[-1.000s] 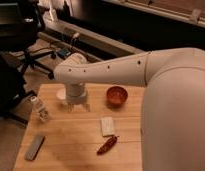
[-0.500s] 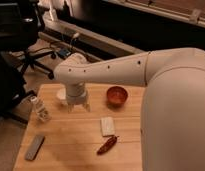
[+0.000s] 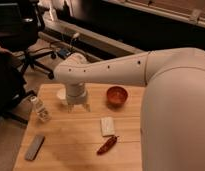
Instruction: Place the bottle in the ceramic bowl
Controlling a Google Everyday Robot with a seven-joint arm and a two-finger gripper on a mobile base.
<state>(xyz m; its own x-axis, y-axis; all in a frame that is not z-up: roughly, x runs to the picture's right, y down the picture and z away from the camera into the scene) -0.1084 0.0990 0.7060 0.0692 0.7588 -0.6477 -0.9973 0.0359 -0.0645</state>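
- arm (image 3: 116, 72): reaches in from the right over the bench (image 3: 71, 145), wrist turned down.
- tool (image 3: 77, 106): released, holding nothing, well above bench btw bottle (image 3: 40, 109) & ceramic bowl (image 3: 116, 95).
- bottle: standing nr left edge, apart from tool.

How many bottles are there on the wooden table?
1. The bottle stands upright near the left edge of the table, left of the gripper, which hangs open over the table, holding nothing. The arm could hide another one behind it.
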